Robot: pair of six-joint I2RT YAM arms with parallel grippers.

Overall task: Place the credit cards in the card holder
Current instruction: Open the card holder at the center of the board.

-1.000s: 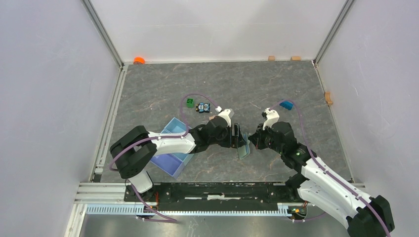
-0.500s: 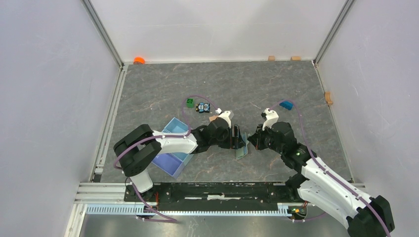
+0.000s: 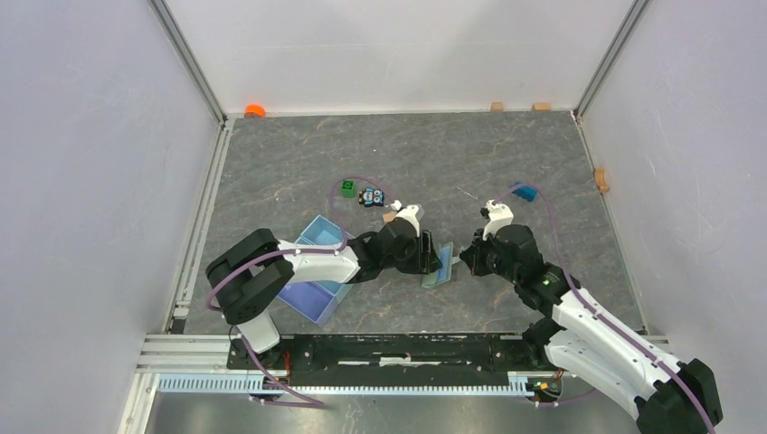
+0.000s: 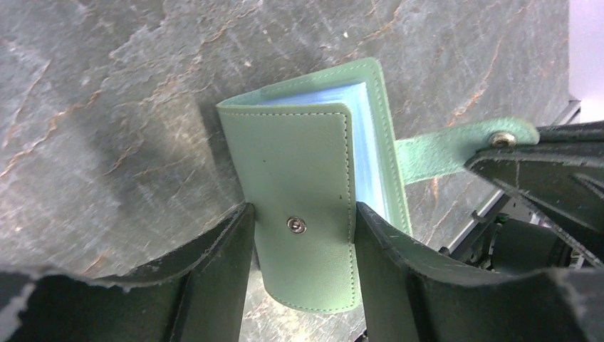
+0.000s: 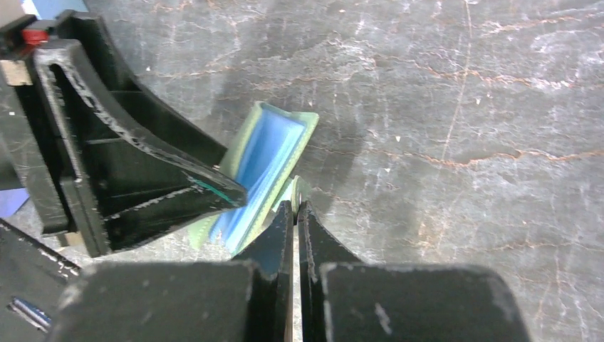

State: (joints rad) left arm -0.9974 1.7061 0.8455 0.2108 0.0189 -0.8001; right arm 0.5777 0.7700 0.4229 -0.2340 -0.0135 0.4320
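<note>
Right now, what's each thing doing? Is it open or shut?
Wallet, partly open, blue sleeves showing, unsnapped.
Tab, stretched out sideways, pinched at its end.
Left claw, spread on both sides of the wallet's cover; grip unclear.
Right claw, shut on the wallet's tab.
Tray, lying flat, open side up.

We see the holder (image 3: 439,265) tilted above the table (image 3: 298,154), near its middle. It is sage-green with stitched edges and half open, with pale blue sleeves showing inside. Its front flap carries a metal snap, and its tab (image 4: 456,146) sticks out sideways.
</note>
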